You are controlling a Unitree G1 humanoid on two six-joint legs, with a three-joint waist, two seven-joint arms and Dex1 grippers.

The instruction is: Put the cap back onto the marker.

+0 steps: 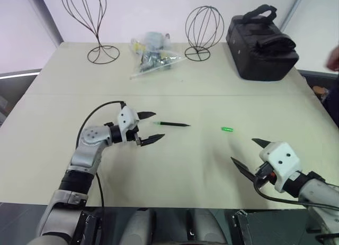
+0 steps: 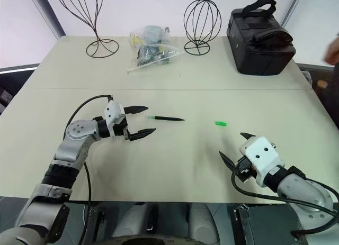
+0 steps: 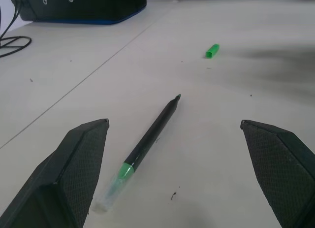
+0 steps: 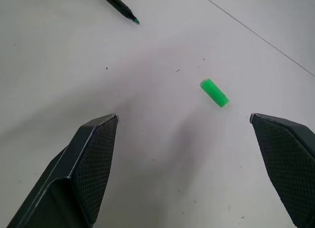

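The marker (image 1: pixel 171 124) is found lying flat and uncapped on the table (image 1: pixel 175 165), just beyond the left gripper (image 1: pixel 150 127), whose fingers are spread wide and hold nothing. The cap (image 1: pixel 227 129) is seen lying on its side, apart from the marker, off its dark pointed end. The right gripper (image 1: pixel 247 152) is positioned nearer the table's front edge than the cap, fingers likewise spread and empty, directed towards the cap.
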